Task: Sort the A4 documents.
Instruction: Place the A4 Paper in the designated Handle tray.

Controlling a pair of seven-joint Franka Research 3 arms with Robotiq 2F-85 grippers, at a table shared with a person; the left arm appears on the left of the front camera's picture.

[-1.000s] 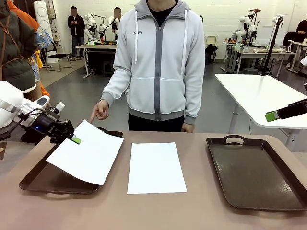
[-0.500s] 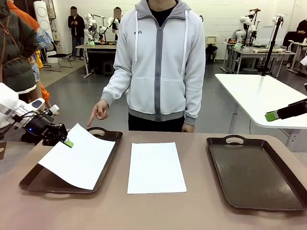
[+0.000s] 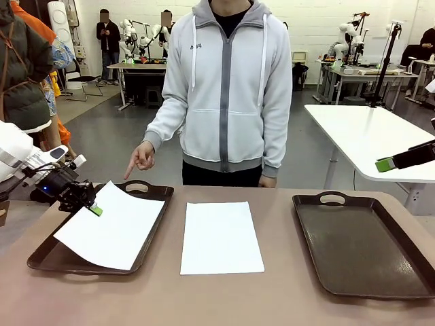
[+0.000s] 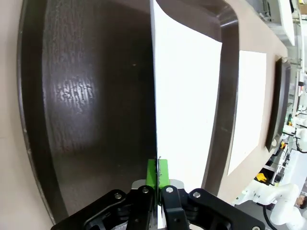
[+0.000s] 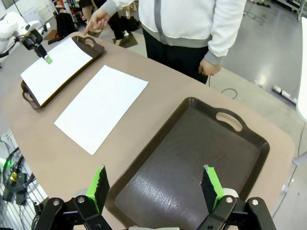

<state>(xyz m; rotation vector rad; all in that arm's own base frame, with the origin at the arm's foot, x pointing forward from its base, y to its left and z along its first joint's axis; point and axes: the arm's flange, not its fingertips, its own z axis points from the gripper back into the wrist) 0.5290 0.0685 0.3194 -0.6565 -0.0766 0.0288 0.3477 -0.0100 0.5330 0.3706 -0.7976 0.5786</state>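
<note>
White A4 sheet, one edge pinched between the clamped fingers of the left gripper, slanting over the left tray, not yet released; second sheet unsorted on the table just beside that tray; right gripper spread, empty, well apart from it.

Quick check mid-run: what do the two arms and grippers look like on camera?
Left arm: white shell, with black cables and a small blue light at the wrist. Left gripper: black linkage fingers with silver screws, green pads. Right gripper: the same black fingers and green pads.
</note>
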